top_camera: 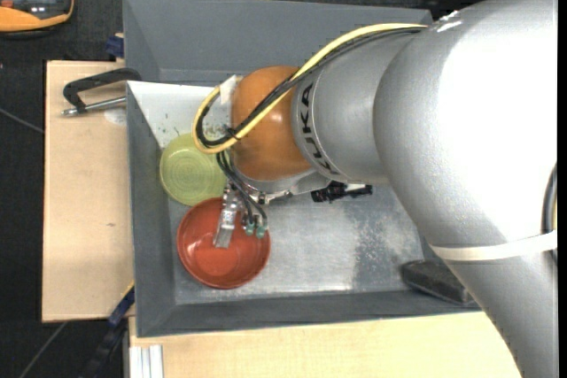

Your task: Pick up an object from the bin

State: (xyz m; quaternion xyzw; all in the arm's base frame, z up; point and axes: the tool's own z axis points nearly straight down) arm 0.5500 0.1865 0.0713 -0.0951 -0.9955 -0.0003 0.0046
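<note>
- The hand [237, 228] hangs below the arm's orange wrist cover [266, 124] and reaches down into a red bowl [211, 266]. Its tip is over the bowl's inner floor, towards the right-hand side.
- I cannot tell whether the hand is open or closed, because the wrist and its cabling hide too much of it. Nothing can be seen gripped in it.
- The red bowl lies in the near-left corner of the grey metal bin [266, 18], mouth up and close to the left and front walls.
- It is round and shallow with a smooth, slightly glossy skin, and looks like moulded plastic. I judge it light, stiff and unlikely to break.
- The smooth curved surface may be slippery, and a push on the floor of the bowl would only slide or tip it.
- The rim is probably the best place to take hold, with the thin wall pinched from inside and outside. The right-hand rim is nearest the hand and clear of the bin walls.
- A pale yellow-green cup [189, 173] lies just beside the bowl, on the side farther from the camera. It is also round, open-mouthed and plastic-looking, and the two appear to touch or nearly touch.
- A lift at the rim could make the bowl swing and nudge the cup.
- A dark flat object [432, 281] lies well apart in the near-right corner. I cannot tell what kind of thing it is.
- The bin floor is dull, scuffed grey metal.
</note>
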